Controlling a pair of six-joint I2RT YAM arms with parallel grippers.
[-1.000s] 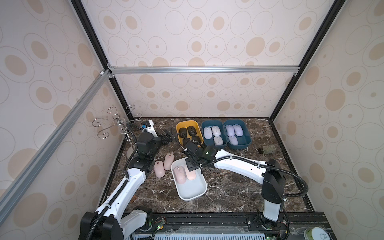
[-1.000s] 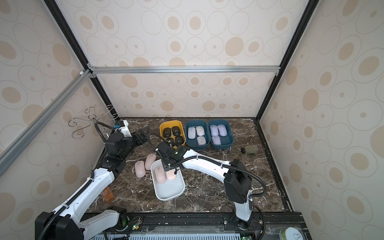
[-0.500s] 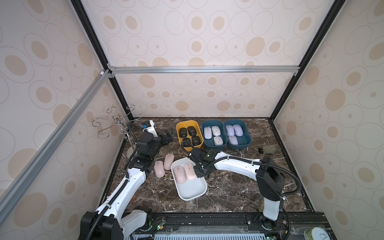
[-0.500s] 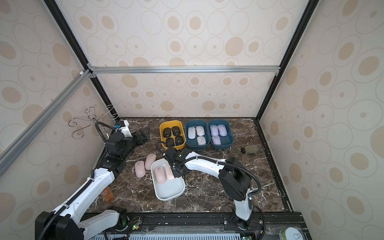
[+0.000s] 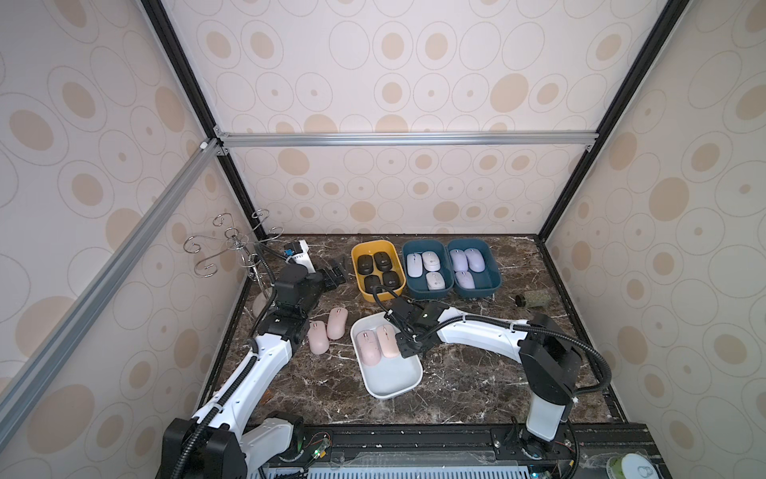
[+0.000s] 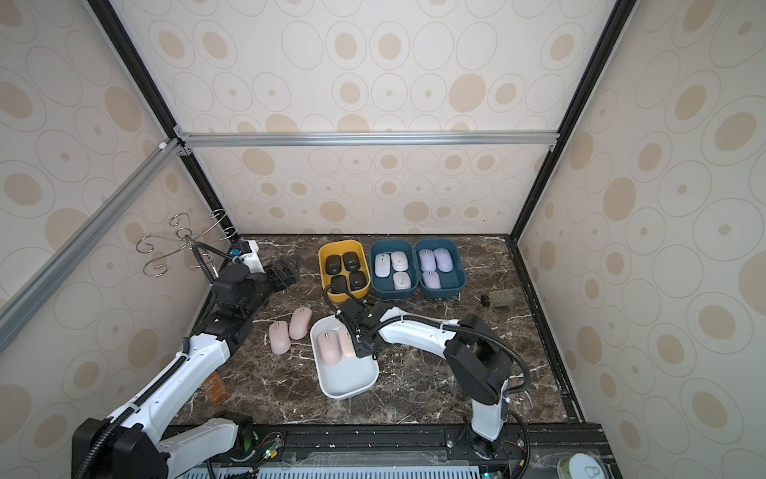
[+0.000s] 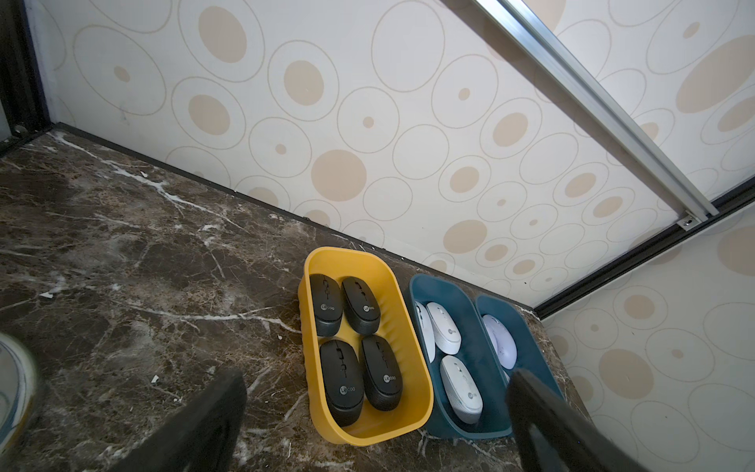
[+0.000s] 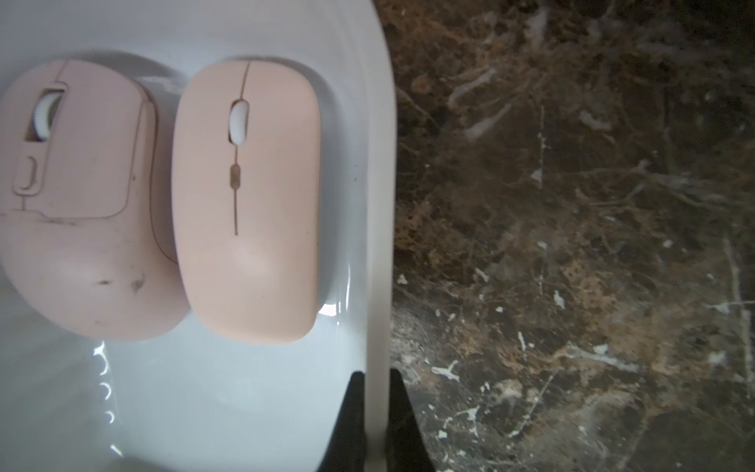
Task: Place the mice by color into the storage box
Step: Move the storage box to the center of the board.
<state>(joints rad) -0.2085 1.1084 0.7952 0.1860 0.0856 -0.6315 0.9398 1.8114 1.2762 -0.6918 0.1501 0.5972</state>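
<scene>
Mice [image 5: 369, 347] in tray [image 5: 391, 383], loose mice [image 5: 318, 336] left (on table [image 5: 456, 373]), bins [image 5: 429, 293] behind

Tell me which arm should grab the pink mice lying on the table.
Probably left: that arm lies beside those pink mice with left fingers open; right fingers pinch the white box rim.

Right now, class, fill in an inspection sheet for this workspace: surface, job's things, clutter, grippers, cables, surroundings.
Surface: dark marble table.
Job's things: four black mice in yellow box; three white mice, three lavender mice in teal boxes; two pink mice in white tray; two loose pink mice beside it.
Clutter: wire hook stand, green cylinder.
Grippers: right gripper, jaws shut on tray rim; left gripper, jaws open, empty.
Cables: black hose by right arm.
Surroundings: dotted wall panels, aluminium frame.
</scene>
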